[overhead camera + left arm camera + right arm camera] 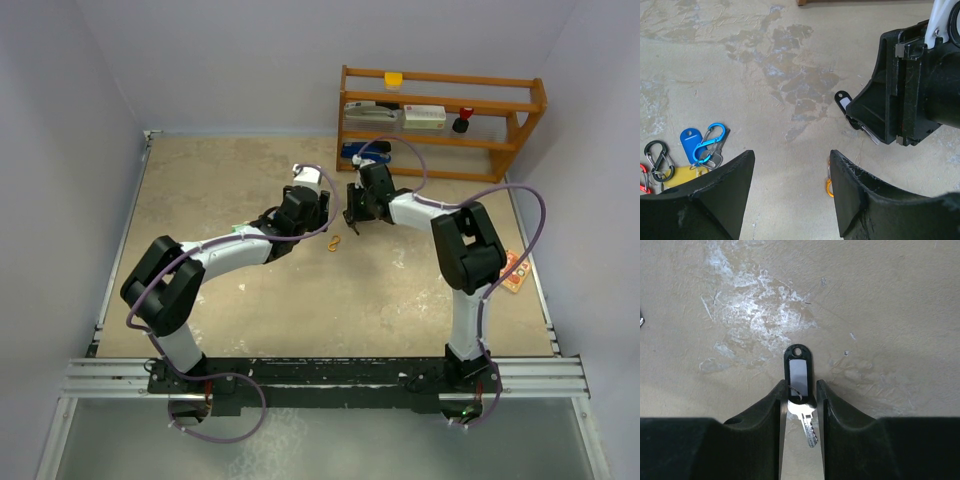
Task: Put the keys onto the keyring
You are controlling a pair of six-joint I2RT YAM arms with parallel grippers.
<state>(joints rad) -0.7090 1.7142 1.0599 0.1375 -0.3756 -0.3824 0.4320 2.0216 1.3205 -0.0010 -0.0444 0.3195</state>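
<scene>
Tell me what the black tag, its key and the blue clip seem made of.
Black tag: probably plastic, smooth dull sheen, white label window. Silver key: metal, bright reflective face, cut teeth. Blue clip: likely painted or anodised metal, glossy highlights, thin wire gate.

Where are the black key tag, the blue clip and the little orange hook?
black key tag [797,372]: right wrist view, white label.
blue clip [708,143]: left wrist view, its middle.
orange hook [828,188]: left wrist view, lower end.
</scene>
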